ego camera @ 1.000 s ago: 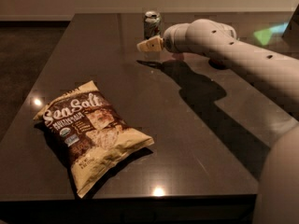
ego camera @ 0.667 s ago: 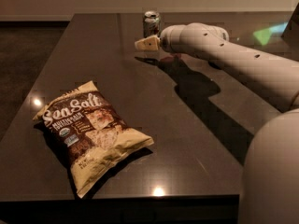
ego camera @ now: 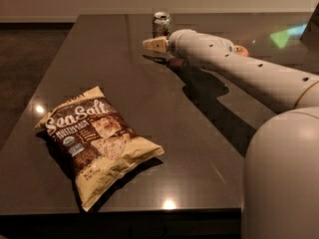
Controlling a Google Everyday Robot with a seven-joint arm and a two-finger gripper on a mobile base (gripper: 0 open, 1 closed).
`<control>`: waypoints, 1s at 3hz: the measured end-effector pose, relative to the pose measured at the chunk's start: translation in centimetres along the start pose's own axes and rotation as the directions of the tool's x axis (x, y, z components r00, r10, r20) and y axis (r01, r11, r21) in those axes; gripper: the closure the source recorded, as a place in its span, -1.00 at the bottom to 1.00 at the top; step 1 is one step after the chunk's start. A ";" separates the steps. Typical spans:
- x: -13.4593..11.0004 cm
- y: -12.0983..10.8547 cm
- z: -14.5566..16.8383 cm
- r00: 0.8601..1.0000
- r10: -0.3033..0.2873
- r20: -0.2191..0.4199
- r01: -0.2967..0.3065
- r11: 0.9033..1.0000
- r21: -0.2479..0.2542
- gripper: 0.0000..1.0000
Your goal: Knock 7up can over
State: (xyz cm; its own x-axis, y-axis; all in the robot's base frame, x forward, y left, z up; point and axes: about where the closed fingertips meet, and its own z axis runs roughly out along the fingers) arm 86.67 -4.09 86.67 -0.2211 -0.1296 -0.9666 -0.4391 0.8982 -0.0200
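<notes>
In the one camera view, the small green-and-white metal 7up can with its silver top (ego camera: pixel 161 24) is standing upright near the far end of the dark, glossy desk (ego camera: pixel 149 113), so the knocking-over is not yet done. The robot's cream-coloured tool (ego camera: pixel 155 45) is hanging low over the desk just on the near side of the can, at the end of the long pale grey arm (ego camera: pixel 239 66) reaching in from the right. Whether it is touching the can I cannot tell. As I am judging it, the main danger is coming from that low, near-side position. A sideways sweep may pass in front of the can and miss it, and a push against its lower wall may slide it along the smooth surface instead of tipping it. Because the can is sitting close to the far edge, a hard shove may send it rolling off. A round orange-red fruit (ego camera: pixel 241 50) is peeking out behind the arm and could be bumped by a wide swing. The tan and brown sea-salt chip bag (ego camera: pixel 97 138) is lying well apart at the near left. I cannot tell whether the tool is apart or together, and it is carrying nothing that I can make out.
</notes>
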 end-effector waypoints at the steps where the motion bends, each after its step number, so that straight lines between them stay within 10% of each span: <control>1: 0.0 -0.2 0.7 0.999 0.000 0.034 -0.001 1.000 0.007 -1.00; 3: -0.4 -0.3 2.1 0.995 0.018 0.094 -0.018 1.000 0.002 -1.00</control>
State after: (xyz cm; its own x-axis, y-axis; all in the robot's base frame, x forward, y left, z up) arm 88.72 -3.38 86.50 -0.1463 -0.0735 -0.9865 -0.4332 0.9013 -0.0029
